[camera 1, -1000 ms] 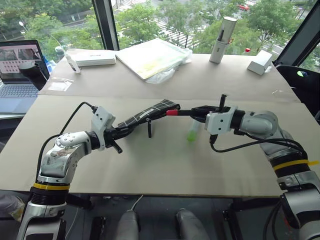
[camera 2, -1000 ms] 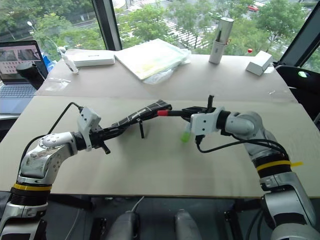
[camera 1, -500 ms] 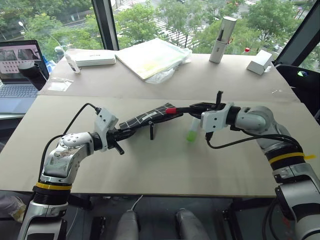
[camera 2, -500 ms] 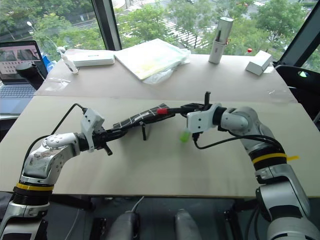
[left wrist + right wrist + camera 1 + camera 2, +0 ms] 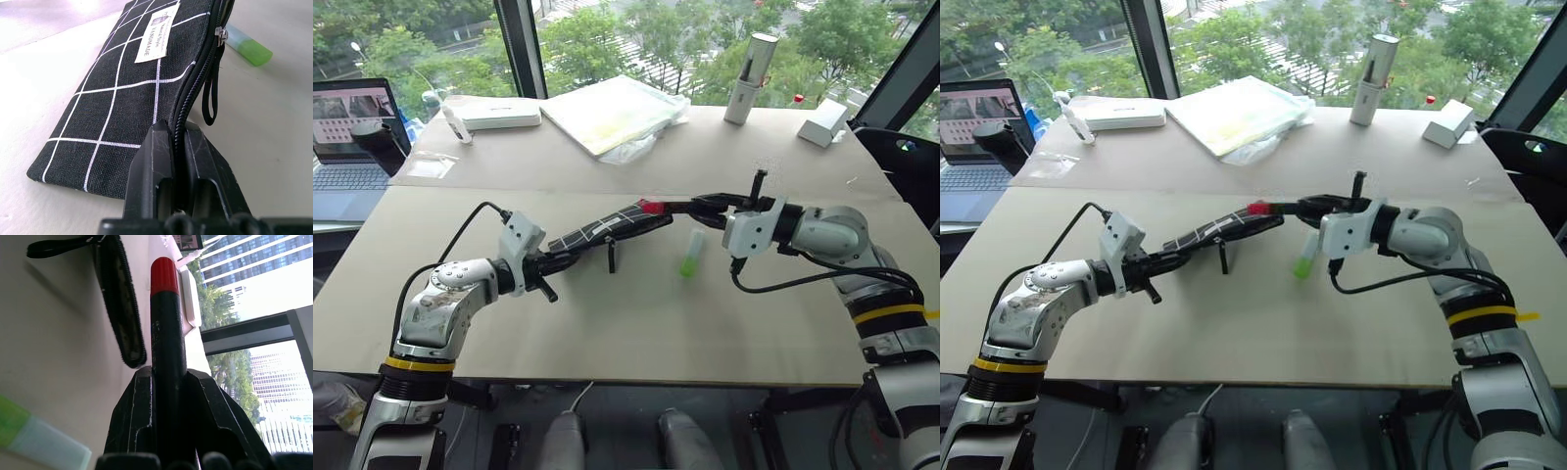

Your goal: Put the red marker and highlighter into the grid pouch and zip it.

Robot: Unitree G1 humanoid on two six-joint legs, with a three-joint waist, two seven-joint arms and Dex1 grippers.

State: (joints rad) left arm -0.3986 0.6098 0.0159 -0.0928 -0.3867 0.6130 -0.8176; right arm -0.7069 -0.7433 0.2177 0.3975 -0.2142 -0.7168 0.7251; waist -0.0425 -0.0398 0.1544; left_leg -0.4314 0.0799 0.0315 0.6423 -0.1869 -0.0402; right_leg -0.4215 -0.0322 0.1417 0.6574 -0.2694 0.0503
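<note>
The grid pouch (image 5: 607,230) hangs above the table, held up by its near end. My left gripper (image 5: 553,262) is shut on that end along the zipper edge (image 5: 177,134). The zipper pull (image 5: 610,257) dangles below. My right gripper (image 5: 705,206) is shut on the red marker (image 5: 671,207), gripping its black body (image 5: 166,342). The marker's red end (image 5: 653,207) sits at the pouch's far end. I cannot tell whether it is inside the opening. The light-green highlighter (image 5: 691,254) lies on the table below the right gripper, apart from both grippers.
At the back of the cardboard-covered table (image 5: 636,323) lie a white box (image 5: 494,116), a plastic-wrapped pad (image 5: 612,113), an upright cylinder (image 5: 749,64) and a small white box (image 5: 824,122). A laptop (image 5: 347,127) stands at far left.
The right gripper edged toward the pouch, then back a little; the marker's red end now sits slightly higher at the pouch's far end. The left gripper and pouch have shifted slightly to the right.
</note>
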